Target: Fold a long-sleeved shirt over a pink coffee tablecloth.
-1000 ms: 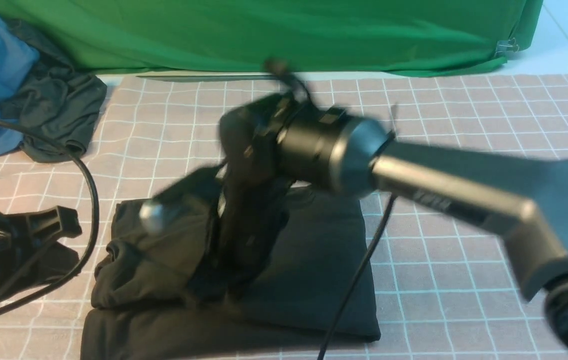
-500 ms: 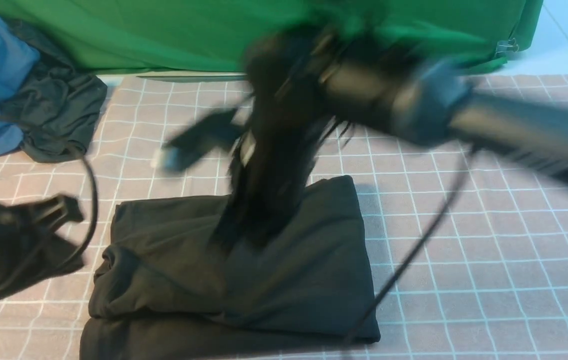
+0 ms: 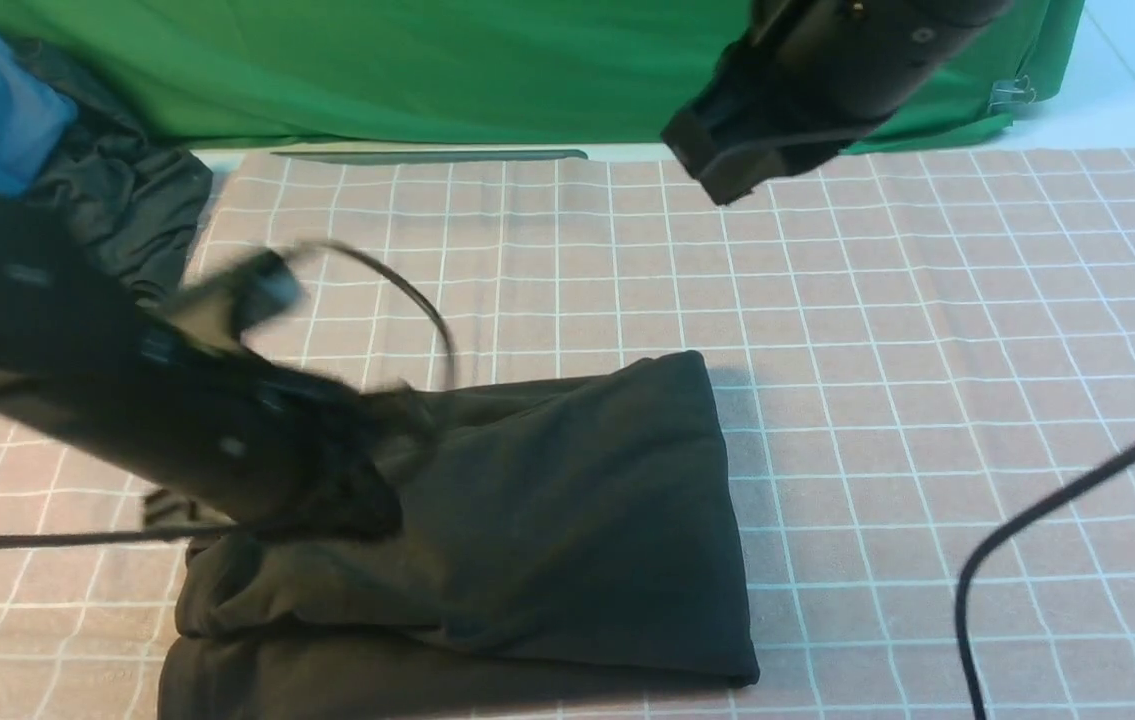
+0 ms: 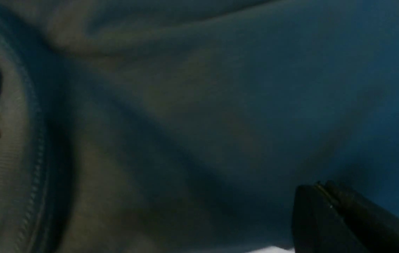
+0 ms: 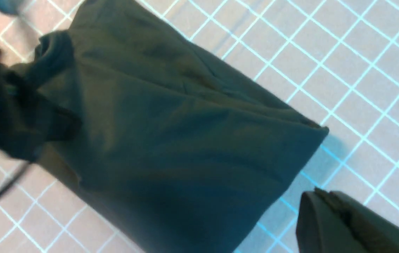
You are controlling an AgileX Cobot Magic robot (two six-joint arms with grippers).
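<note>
As the long-sleeved shirt (image 3: 567, 520) lies folded:
Left gripper (image 4: 319, 188), fingers together, at its left edge; right gripper (image 3: 717, 165) likewise, raised beyond.

Matte black casings clothe left arm (image 3: 127, 420) and right arm (image 3: 827, 60); thin black cables (image 3: 1047, 510) trail; right gripper (image 5: 320, 193) tapers to flat jaws.

Front cam: robot side, between the arms, angled forward and down over long-sleeved shirt (image 3: 567, 500) and pink coffee tablecloth (image 3: 927, 350), out to green fabric (image 3: 427, 70) at back. Left wrist cam: right up against the shirt, blurred cloth fills frame. Right wrist cam: raised, looks down on shirt and tablecloth. It shares both with the front cam.
</note>
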